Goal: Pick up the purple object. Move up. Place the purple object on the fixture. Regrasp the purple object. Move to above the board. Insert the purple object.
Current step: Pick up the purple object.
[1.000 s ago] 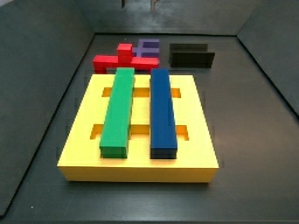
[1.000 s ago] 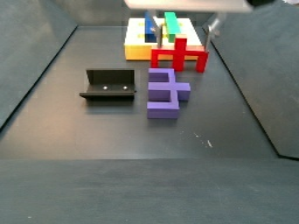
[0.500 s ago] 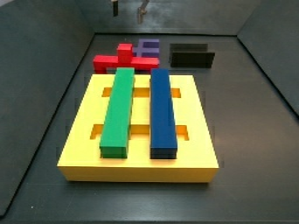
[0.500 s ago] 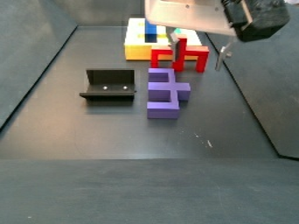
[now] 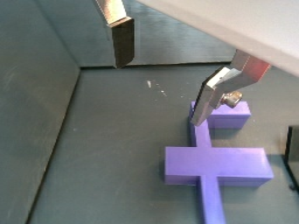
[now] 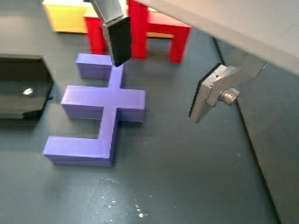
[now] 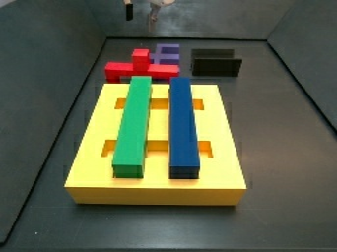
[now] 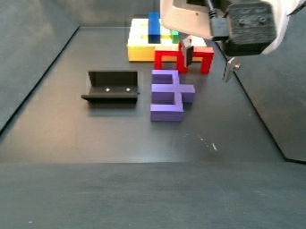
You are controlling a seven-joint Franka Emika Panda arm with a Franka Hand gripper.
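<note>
The purple object (image 8: 171, 94) lies flat on the dark floor between the fixture (image 8: 111, 87) and the red block. It also shows in a side view (image 7: 168, 54) and in both wrist views (image 5: 216, 166) (image 6: 103, 105). My gripper (image 8: 208, 70) hangs open and empty above the floor, just beside the purple object on the side away from the fixture. The jaws stand wide apart with nothing between them in both wrist views (image 5: 160, 94) (image 6: 158, 90). One finger (image 6: 117, 39) is over the purple object's end. The yellow board (image 7: 158, 182) carries a green bar (image 7: 132, 123) and a blue bar (image 7: 184, 123).
A red cross-shaped block (image 8: 185, 58) stands between the purple object and the board, off to one side of the gripper (image 6: 158, 31). The fixture (image 7: 218, 62) sits to the side of the purple object. Dark sloping walls enclose the floor.
My gripper has come down from the top of the side views toward the purple object and the red block. It has stayed open. The pieces have not moved.
</note>
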